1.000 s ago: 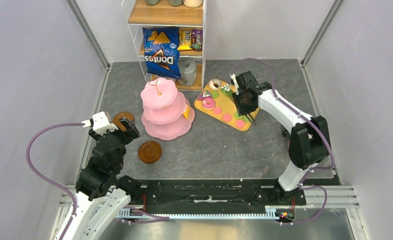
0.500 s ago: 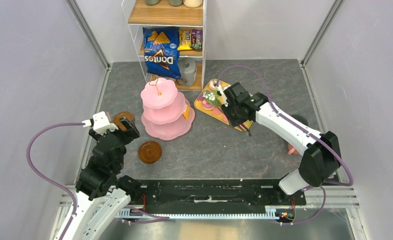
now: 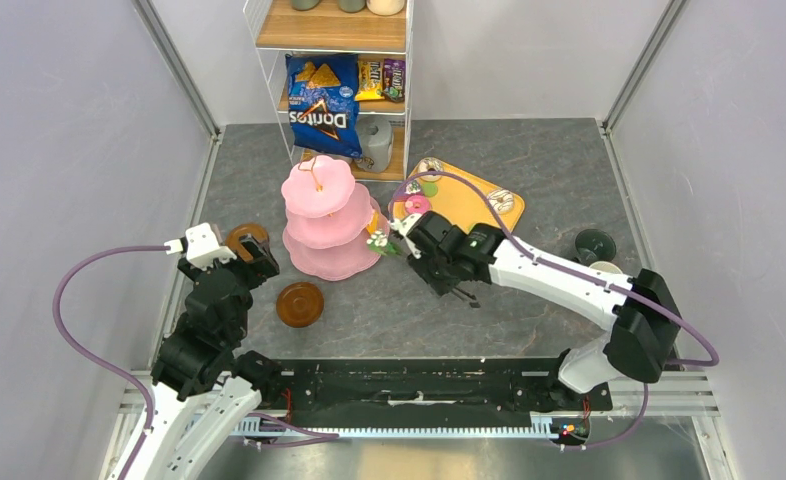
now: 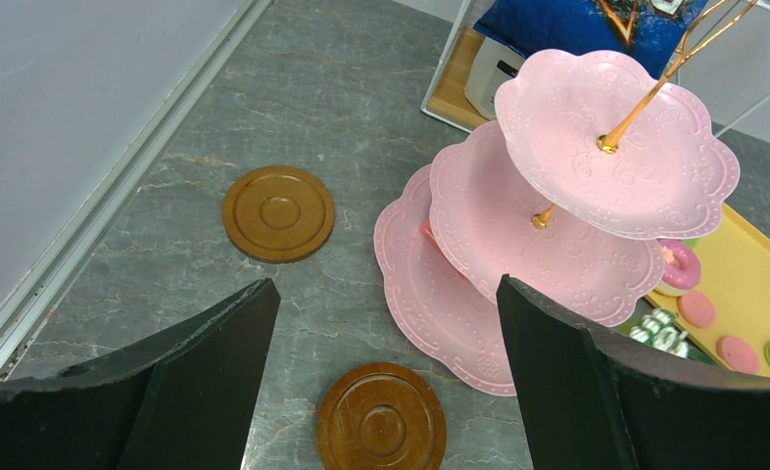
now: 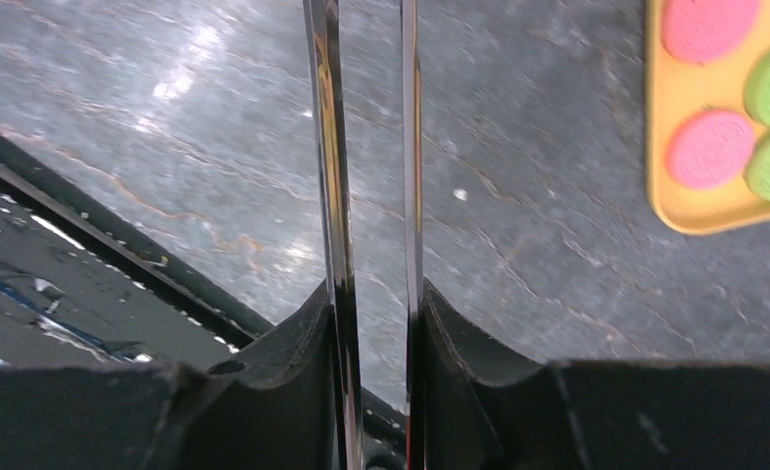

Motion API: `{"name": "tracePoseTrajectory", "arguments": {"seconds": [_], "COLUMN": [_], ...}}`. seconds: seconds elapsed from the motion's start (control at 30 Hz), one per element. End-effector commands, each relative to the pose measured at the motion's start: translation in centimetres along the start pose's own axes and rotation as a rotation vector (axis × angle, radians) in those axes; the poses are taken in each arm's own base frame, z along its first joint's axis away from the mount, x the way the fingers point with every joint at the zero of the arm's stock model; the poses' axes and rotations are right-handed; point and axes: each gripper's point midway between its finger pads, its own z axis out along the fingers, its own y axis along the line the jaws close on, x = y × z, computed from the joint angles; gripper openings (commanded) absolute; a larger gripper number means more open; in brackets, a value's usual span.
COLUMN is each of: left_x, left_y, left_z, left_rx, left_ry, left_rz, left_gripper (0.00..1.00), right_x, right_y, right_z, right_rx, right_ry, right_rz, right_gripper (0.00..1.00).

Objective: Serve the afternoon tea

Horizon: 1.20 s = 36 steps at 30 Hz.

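Early days: right tool (image 5: 376, 299) clenched on tongs (image 5: 328, 147), a little bunch of flowers just ahead of it by the near-bare stand (image 3: 319, 190), left tool (image 4: 383, 286) gaping.

Robotics laboratory cell: plain panel walls (image 3: 59, 150) on aluminium posts (image 3: 176, 68) enclose a grey tabletop (image 3: 489, 320); left arm (image 3: 209, 310) and right arm (image 3: 559, 280) are bolted to a black rail (image 3: 419, 385); a shelf unit (image 3: 334, 30) holds a Doritos bag (image 3: 321, 110)

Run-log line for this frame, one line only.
left gripper open over saucers | right gripper shut on tongs | tongs hold green-white flowers beside pink stand
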Motion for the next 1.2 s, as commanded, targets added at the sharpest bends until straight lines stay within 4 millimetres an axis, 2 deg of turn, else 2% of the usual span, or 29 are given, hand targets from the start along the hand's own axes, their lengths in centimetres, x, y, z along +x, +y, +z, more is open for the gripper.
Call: {"name": "tracePoseTrajectory", "arguments": {"seconds": [0.0, 0.17, 0.27, 0.5, 0.67, 0.83, 1.0, 1.17], "left_x": [-0.6, -0.6, -0.7, -0.6, -0.7, -0.7, -0.8, -0.7], "left_y": [0.0, 0.0, 0.0, 0.0, 0.0, 0.0, 0.0, -0.1], "left_z": [0.3, 0.2, 0.2, 0.2, 0.1, 0.1, 0.1, 0.2], "left_rx": [-0.015, -0.016, -0.015, -0.013, -0.012, -0.011, -0.009, -0.007], "left_ry": [-0.025, -0.026, -0.027, -0.027, -0.029, -0.028, -0.030, -0.028], "left_rz": [-0.031, -0.032, -0.034, -0.034, -0.036, -0.037, -0.039, -0.037], "left_gripper": [0.90, 0.90, 0.90, 0.90, 0.90, 0.90, 0.90, 0.90], "right_x": [-3.5, -5.4, -6.4, -9.3, -10.3, -10.1, -8.6, -8.0], "right_y": [3.8, 7.6, 8.9, 10.5, 10.9, 11.0, 10.6, 10.7], "right_z": [0.6, 2.4, 3.7, 5.3, 7.0, 8.8, 10.6, 11.4], "right_rx": [-0.063, -0.113, -0.123, -0.143, -0.133, -0.114, -0.092, -0.091], "right_ry": [-0.120, -0.140, -0.149, -0.213, -0.207, -0.178, -0.129, -0.109], "right_rz": [-0.020, -0.078, -0.091, -0.092, -0.112, -0.125, -0.135, -0.147], "right_gripper": [0.29, 0.29, 0.28, 0.29, 0.29, 0.29, 0.31, 0.35]}}
